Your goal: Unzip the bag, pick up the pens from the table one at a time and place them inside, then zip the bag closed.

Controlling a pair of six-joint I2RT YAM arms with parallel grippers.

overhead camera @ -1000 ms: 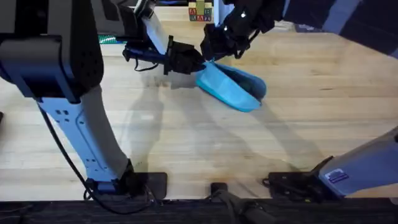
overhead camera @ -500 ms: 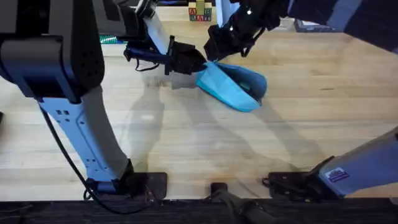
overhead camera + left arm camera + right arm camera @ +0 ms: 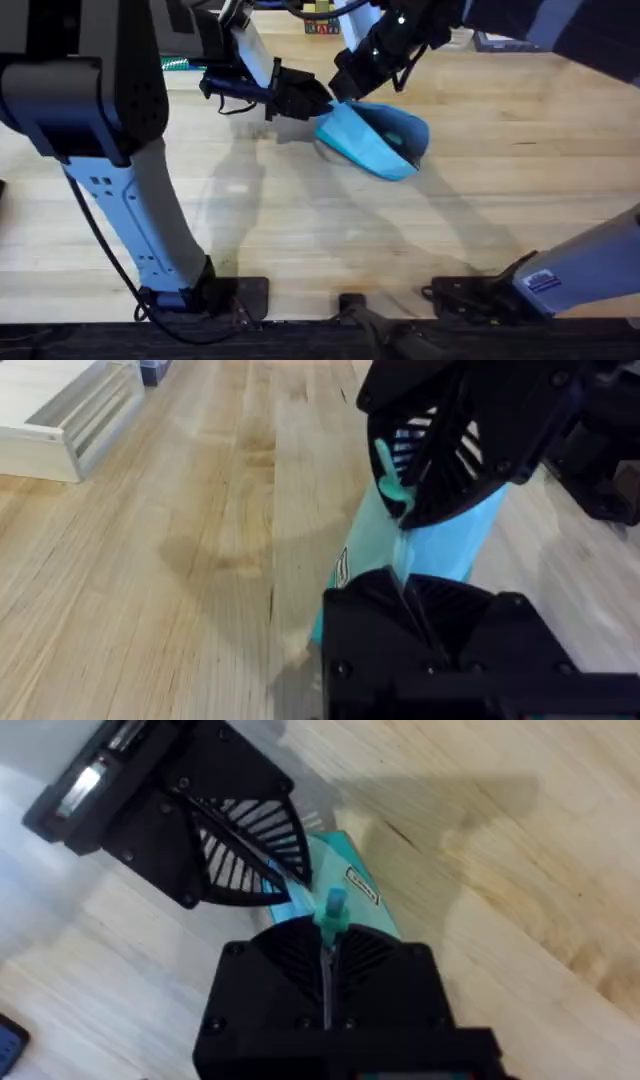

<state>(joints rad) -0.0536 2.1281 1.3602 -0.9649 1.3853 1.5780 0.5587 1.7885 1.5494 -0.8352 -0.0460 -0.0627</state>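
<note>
At the far centre of the table (image 3: 300, 220), in my overhead view, the bag (image 3: 375, 140) lies slanted on the wood, its far-left end lifted between my two grippers. The left gripper (image 3: 312, 98) reaches in from the left and is clamped on that end of the light blue pouch; in my left wrist view its black fingers (image 3: 420, 625) are pressed together over the fabric of the bag (image 3: 440, 540). The right gripper (image 3: 345, 88) comes down from above and behind, just beside the left one, and is pinched on the pull tab (image 3: 333, 905) (a small teal tongue standing between the closed fingers in my right wrist view). The same tab (image 3: 388, 468) shows against the right gripper's ribbed black housing in my left wrist view. In my overhead view the rest of the pouch rests on the tabletop, its near-right end rounded and touching the planks.
</note>
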